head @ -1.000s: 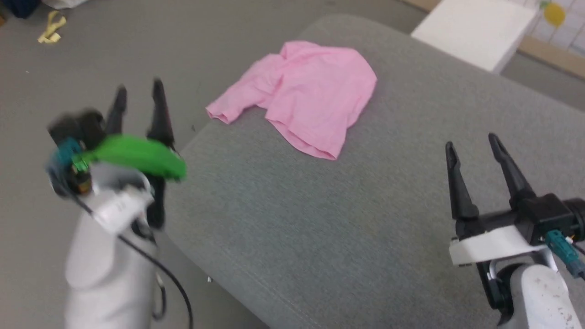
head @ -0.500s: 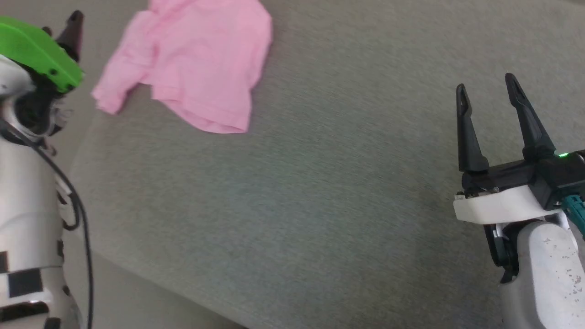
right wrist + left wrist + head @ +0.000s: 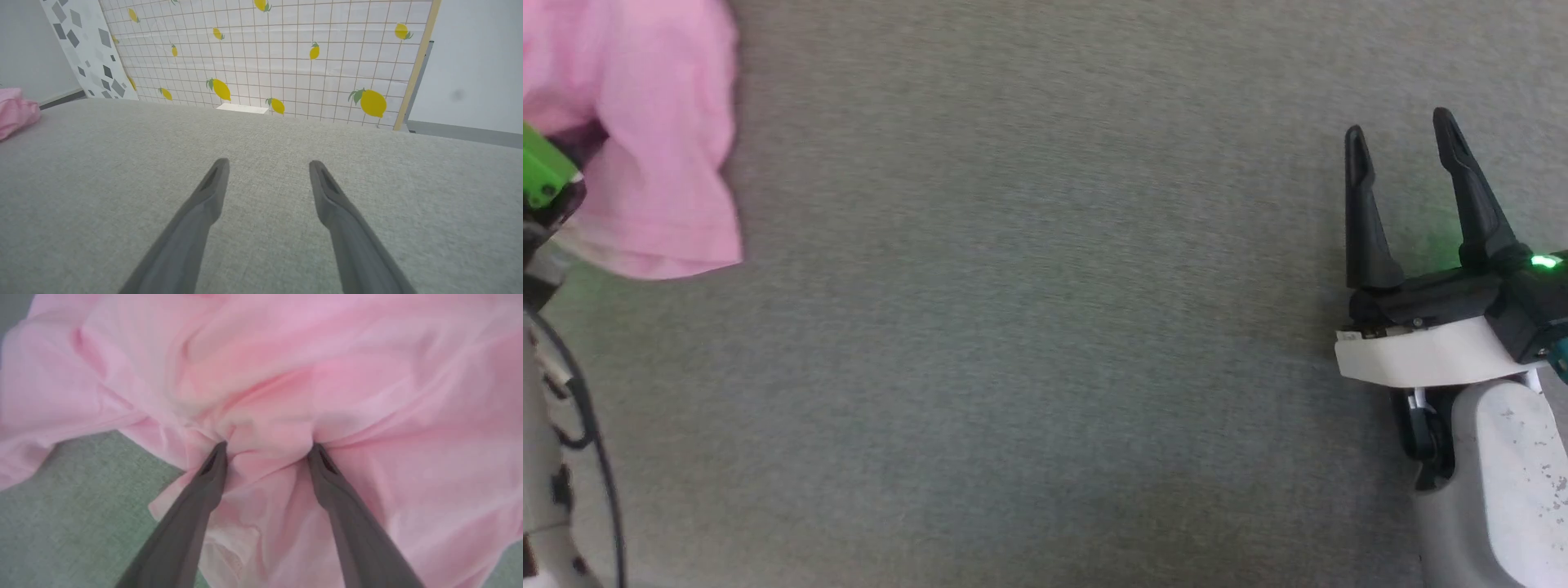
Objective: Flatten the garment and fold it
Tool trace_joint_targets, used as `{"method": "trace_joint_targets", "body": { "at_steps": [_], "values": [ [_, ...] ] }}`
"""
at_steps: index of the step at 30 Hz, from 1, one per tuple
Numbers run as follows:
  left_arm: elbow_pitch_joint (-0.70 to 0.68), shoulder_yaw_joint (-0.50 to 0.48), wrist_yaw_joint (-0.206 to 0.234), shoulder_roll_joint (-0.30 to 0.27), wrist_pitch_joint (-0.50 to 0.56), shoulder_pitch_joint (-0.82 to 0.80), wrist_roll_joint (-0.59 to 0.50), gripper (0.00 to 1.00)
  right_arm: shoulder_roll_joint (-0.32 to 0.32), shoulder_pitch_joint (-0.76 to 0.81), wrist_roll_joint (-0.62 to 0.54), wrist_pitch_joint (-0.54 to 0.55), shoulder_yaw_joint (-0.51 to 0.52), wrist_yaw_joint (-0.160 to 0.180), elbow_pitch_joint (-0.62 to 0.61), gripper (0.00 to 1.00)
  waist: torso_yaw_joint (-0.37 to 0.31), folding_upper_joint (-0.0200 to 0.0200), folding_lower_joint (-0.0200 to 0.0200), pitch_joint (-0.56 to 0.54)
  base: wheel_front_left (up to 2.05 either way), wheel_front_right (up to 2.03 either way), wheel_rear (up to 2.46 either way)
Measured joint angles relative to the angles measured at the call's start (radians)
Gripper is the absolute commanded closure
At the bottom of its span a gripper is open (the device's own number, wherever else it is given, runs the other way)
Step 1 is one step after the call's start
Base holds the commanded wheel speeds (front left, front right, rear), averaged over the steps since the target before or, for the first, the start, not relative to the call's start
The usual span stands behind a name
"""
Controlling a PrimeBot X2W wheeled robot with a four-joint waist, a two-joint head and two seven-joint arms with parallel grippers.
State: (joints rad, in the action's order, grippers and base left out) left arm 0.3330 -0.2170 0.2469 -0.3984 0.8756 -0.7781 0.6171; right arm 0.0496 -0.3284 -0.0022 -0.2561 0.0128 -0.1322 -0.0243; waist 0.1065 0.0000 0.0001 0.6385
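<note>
- Broad grey woven upholstered surface [image 3: 1045, 327]: bare across its middle. In the inspector's judgement its textured weave could hold thin cloth back under a drag, so a pull from one point would draw the cloth into a rope and not spread it.
- Light pink, thin, soft cloth garment [image 3: 662, 122]: lies crumpled on the grey surface at the head view's upper left, partly cut off by the frame edge. The left wrist view shows deep creases and overlapping layers [image 3: 367, 396]. A hem cannot be told from a mid-panel under the fingers. Risk: a grip here takes several layers at once and lifts a wad. With the cloth at the margin of the head view, oversight of any spreading is poor.
- Left gripper [image 3: 267, 446]: its two long dark fingers are spread wide, tips pressed into the garment, with a ridge of cloth pushed up between them. Nothing is clamped. Risk: the closing pinch catches too thin a fold, which slips out, or the tips dig into the surface beneath.
- Right gripper [image 3: 1399, 122]: spread wide and empty, over bare surface, well apart from the garment, which appears as a pink lump at the far left of the right wrist view [image 3: 14, 110]. Risk: flattening proceeds one-handed, leaving the far side bunched.
</note>
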Motion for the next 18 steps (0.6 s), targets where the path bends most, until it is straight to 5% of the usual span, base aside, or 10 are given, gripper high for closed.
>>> {"method": "trace_joint_targets", "body": {
  "at_steps": [4,5,6,7,9,10,12,18],
  "values": [
    [-0.070,-0.020,0.046,-0.043,0.061,0.056,-0.007,0.00,-0.002,-0.006,0.014,-0.001,-0.003,0.000,-0.009,0.00,-0.055,0.0000,-0.0001,0.027,0.00,0.00,0.00],
    [-0.083,-0.030,0.050,-0.048,0.062,0.065,-0.007,0.37,-0.002,-0.006,0.017,-0.001,-0.001,0.000,-0.009,0.00,-0.065,0.0001,-0.0001,0.030,0.00,0.00,0.00],
    [-0.099,-0.035,0.052,-0.054,0.054,0.076,-0.009,0.89,-0.002,-0.006,0.020,-0.001,0.001,0.000,-0.009,0.00,-0.076,0.0001,-0.0001,0.032,0.00,0.00,0.00],
    [-0.115,-0.037,0.047,-0.063,0.032,0.091,-0.017,1.00,-0.001,-0.006,0.021,-0.001,0.004,0.000,-0.008,0.00,-0.086,0.0000,-0.0001,0.032,0.00,0.00,0.00],
    [-0.134,-0.034,0.023,-0.072,-0.043,0.108,-0.038,1.00,-0.001,-0.004,0.022,-0.001,0.010,0.000,-0.004,0.00,-0.098,0.0000,-0.0001,0.025,0.00,0.00,0.00],
    [-0.136,-0.031,-0.018,-0.072,-0.221,0.123,-0.089,1.00,0.001,0.005,0.024,-0.001,0.018,0.000,0.005,0.00,-0.108,0.0000,-0.0001,0.000,0.00,0.00,0.00],
    [-0.137,-0.032,-0.040,-0.077,-0.372,0.120,-0.132,1.00,0.000,0.018,0.030,-0.001,0.020,0.000,0.012,0.00,-0.114,0.0000,-0.0001,-0.025,0.00,0.00,0.00],
    [-0.086,-0.016,-0.134,-0.121,-0.718,0.066,-0.212,1.00,0.000,0.075,0.040,-0.001,0.025,0.000,0.040,0.00,-0.119,0.0000,-0.0001,-0.126,0.00,0.00,0.00]
  ]
}}
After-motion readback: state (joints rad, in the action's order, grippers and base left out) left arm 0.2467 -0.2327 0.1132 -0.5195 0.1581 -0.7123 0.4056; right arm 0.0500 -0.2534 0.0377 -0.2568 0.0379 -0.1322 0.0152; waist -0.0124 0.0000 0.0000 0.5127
